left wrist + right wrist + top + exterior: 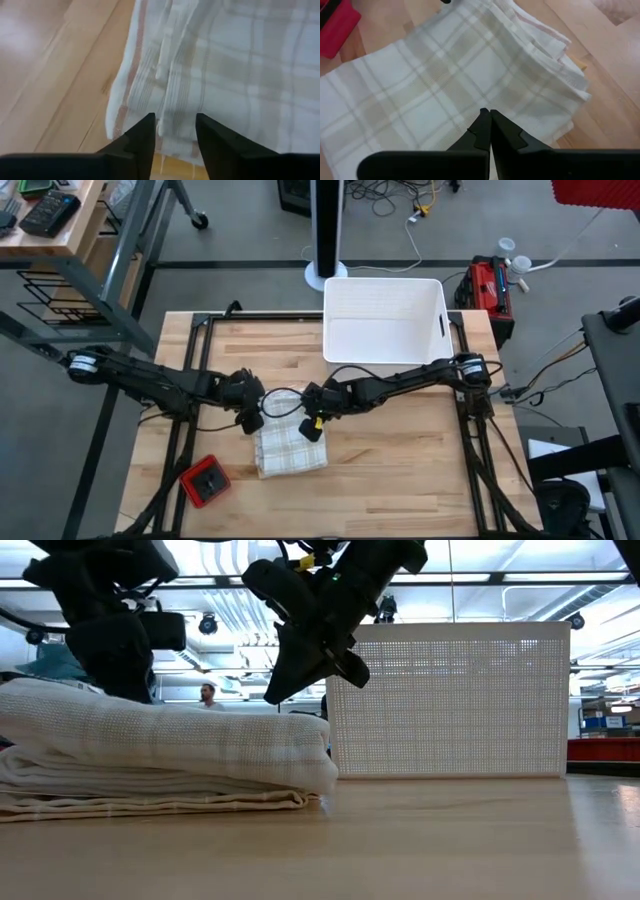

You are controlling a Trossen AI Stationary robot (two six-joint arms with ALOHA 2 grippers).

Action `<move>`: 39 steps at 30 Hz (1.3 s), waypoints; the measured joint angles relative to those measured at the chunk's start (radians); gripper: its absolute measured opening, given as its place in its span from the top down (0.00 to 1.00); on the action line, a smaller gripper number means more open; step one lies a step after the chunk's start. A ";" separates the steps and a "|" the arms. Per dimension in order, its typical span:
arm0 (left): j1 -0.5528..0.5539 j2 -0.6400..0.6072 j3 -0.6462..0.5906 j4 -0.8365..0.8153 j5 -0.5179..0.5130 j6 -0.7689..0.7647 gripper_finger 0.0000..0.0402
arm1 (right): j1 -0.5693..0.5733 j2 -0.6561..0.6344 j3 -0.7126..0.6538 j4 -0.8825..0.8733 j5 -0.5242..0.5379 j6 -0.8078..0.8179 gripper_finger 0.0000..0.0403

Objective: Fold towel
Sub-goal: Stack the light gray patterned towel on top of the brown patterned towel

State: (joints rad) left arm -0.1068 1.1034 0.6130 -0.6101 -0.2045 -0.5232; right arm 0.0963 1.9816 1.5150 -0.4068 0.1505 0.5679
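No legible text or labels anywhere.

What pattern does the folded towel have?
The towel is white with a beige plaid check, clearest in the right wrist view.

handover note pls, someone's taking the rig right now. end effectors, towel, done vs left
Left end effector: open, nothing held, just above the towel's edge on its own side.
Right end effector: shut, empty, above the towel's opposite side, clear of the cloth in the low view.
Towel: folded into a layered stack near the table's middle, lying flat, layers roughly aligned. White basket behind it at the far edge; red object near the front left.
Done: the fold looks complete.
Left: likely only backing both arms away; tidy the slightly offset layer edges if needed.
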 joint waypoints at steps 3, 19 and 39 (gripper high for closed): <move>0.004 0.015 -0.002 0.019 0.009 0.031 0.65 | 0.004 0.000 0.000 0.000 0.000 -0.002 1.00; 0.006 0.077 -0.061 0.143 0.051 0.077 0.88 | 0.009 0.000 -0.002 0.000 0.000 -0.027 1.00; 0.024 -0.068 -0.054 0.061 0.004 0.016 0.88 | 0.009 0.000 -0.010 0.004 0.000 -0.029 1.00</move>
State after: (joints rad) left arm -0.0824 1.0357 0.5591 -0.5496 -0.2005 -0.5068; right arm 0.1049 1.9816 1.5051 -0.4030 0.1505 0.5388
